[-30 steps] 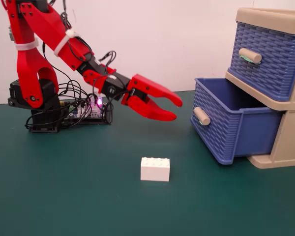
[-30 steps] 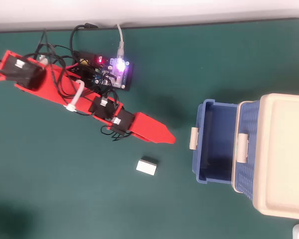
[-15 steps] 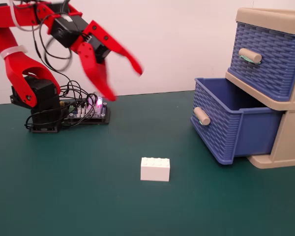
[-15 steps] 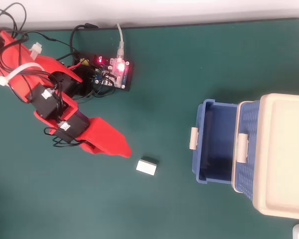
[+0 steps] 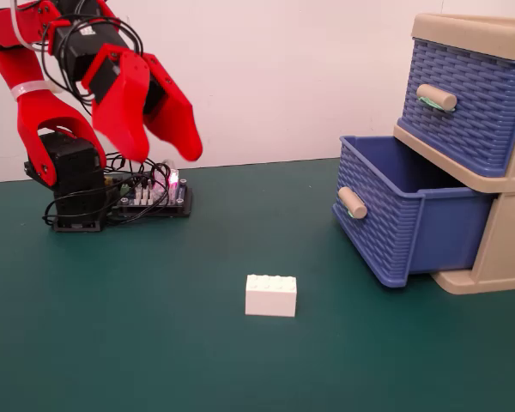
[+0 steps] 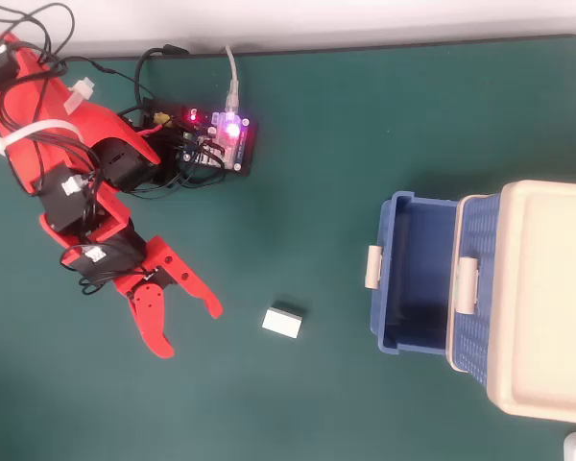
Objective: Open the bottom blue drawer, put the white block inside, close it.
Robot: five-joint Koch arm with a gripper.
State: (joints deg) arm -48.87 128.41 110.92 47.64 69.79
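Here, reading the overhead view from its left side, the red gripper (image 6: pixel 190 329) is hanging raised over the green table (image 6: pixel 317 115) with its two jaws spread well apart, holding nothing; the fixed view confirms it is sitting high, well above the tabletop (image 5: pixel 167 157). Its tips are pointing down and to the right in the overhead view. Behind it, the lit control board (image 6: pixel 223 136) is resting near the arm's base.

Moving right, the white block (image 6: pixel 284 322) is lying flat on the table, studs up in the fixed view (image 5: pixel 270 295), near the jaw tips but clearly apart from them, and lower. In the overhead view it is lying to the right of the gripper, roughly level with the tips, its long axis running almost left to right with a slight tilt. That is the relation the coming grasp is turning on, in my judgement: the arm is needing to swing right and descend, and the jaws would be closing most easily across the brick's short width.

Further right, the bottom blue drawer (image 5: pixel 412 219) is standing pulled out of the beige cabinet (image 6: pixel 547 298), its interior looking empty, with its beige handle (image 5: pixel 352 202) facing the block. The upper drawer (image 5: pixel 468 99) is sitting closed.
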